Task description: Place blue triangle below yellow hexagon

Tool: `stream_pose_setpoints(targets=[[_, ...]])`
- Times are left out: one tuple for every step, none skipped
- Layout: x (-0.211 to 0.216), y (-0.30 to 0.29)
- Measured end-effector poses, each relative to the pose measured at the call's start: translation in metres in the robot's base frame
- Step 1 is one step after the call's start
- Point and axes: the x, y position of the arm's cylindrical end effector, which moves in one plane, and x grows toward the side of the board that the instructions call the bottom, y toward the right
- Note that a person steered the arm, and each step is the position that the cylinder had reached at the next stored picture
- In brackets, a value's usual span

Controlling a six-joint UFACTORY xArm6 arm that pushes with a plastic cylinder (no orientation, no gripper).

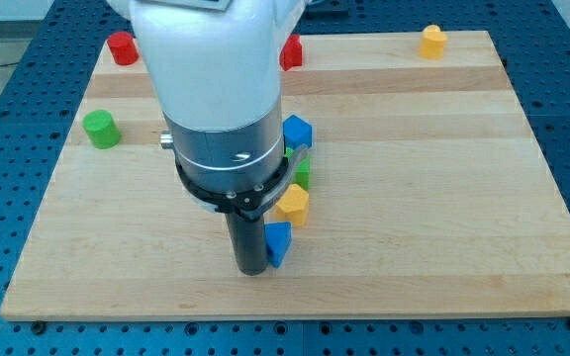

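The blue triangle [278,242] lies near the view's bottom centre, just below the yellow hexagon [292,205] and touching or nearly touching it. My tip [252,269] is the lower end of the dark rod, right against the blue triangle's left side. The arm's white and grey body hides the board above and to the left of these blocks.
A green block [303,174] sits just above the yellow hexagon, and a blue block [297,131] above that. A green cylinder [99,129] stands at the left, a red block [122,47] top left, another red block [291,51] top centre, a yellow block [431,41] top right.
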Motion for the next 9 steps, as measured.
stream_pose_setpoints(targets=[[0.0, 0.008], [0.0, 0.01], [0.0, 0.009], [-0.004, -0.005], [-0.014, -0.019], [-0.02, -0.019], [-0.02, -0.019], [-0.02, -0.023], [-0.02, -0.031]])
